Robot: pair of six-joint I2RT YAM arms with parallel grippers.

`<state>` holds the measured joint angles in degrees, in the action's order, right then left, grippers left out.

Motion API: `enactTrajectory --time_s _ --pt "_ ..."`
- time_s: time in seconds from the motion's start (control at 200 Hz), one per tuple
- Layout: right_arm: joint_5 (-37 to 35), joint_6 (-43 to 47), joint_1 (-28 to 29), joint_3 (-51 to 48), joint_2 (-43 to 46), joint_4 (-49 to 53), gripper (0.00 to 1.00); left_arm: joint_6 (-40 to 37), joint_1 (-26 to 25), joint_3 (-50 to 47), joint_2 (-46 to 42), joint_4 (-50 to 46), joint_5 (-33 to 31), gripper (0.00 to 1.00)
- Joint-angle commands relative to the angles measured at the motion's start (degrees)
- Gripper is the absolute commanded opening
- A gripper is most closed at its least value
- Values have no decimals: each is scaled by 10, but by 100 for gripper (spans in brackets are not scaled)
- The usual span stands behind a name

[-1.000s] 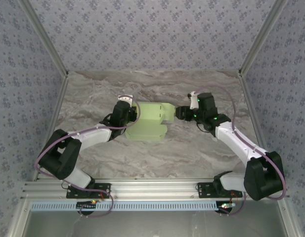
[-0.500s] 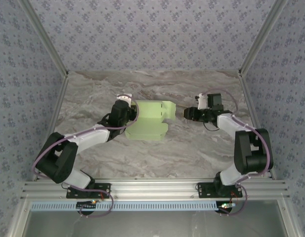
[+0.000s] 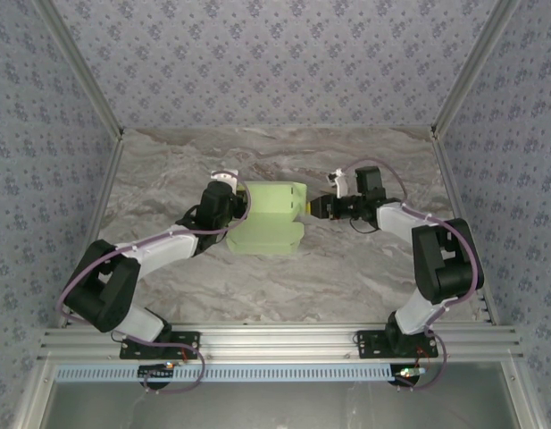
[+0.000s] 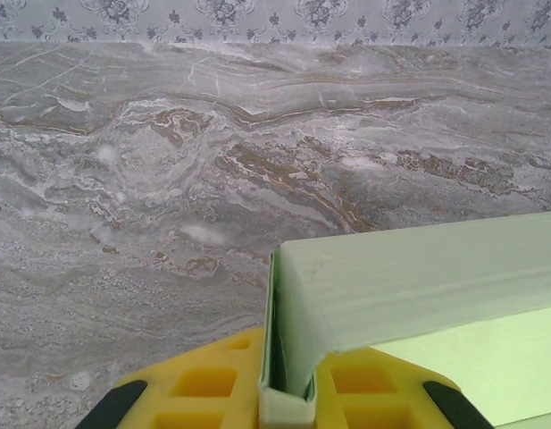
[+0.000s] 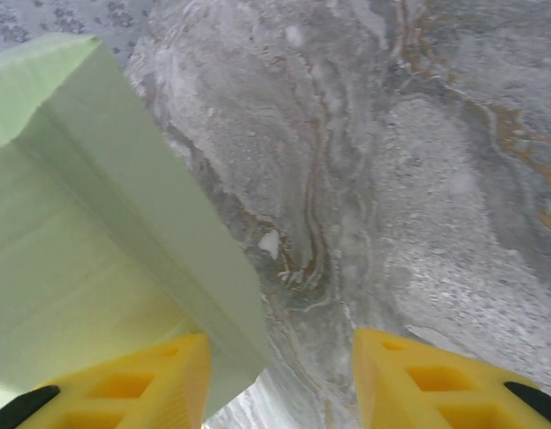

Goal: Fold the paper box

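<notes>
The pale green paper box lies partly folded on the marble table, its walls raised at the far side. My left gripper is shut on the box's left wall. In the left wrist view the doubled card is pinched between the yellow fingers, and the box wall runs off to the right. My right gripper is at the box's right end, open. In the right wrist view a corner of the box reaches into the gap of the right gripper, beside the left finger; the other finger is apart from it.
The marble tabletop is bounded by patterned walls with metal posts at the left and right. An aluminium rail with both arm bases runs along the near edge.
The right gripper pulled back from the box's right end, turned, and came back to it with its jaws a little narrower. The left gripper and the box's body have stayed put, but its right end flap has moved inward.
</notes>
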<state>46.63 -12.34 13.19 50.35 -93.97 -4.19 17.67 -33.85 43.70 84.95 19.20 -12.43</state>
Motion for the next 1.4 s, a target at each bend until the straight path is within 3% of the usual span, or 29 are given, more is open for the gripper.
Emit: enactTrajectory --time_s 0.0,0.58,0.71,0.969,1.224,1.394 --pt "35 16 15 20 5 -9 48 8 1 6 -1 0 12 16" --pt "60 60 49 66 -8 35 48 8 -2 8 0 0 19 16" --pt "46 67 56 83 -19 48 43 8 -3 9 -3 -2 19 16" --pt "-19 89 79 119 -32 73 37 7 -8 11 -6 -5 22 16" --pt "-158 117 106 126 -17 94 37 7 -9 11 -9 -7 23 16" --pt "-211 132 129 128 -15 88 36 5 -10 11 -9 -7 23 16"
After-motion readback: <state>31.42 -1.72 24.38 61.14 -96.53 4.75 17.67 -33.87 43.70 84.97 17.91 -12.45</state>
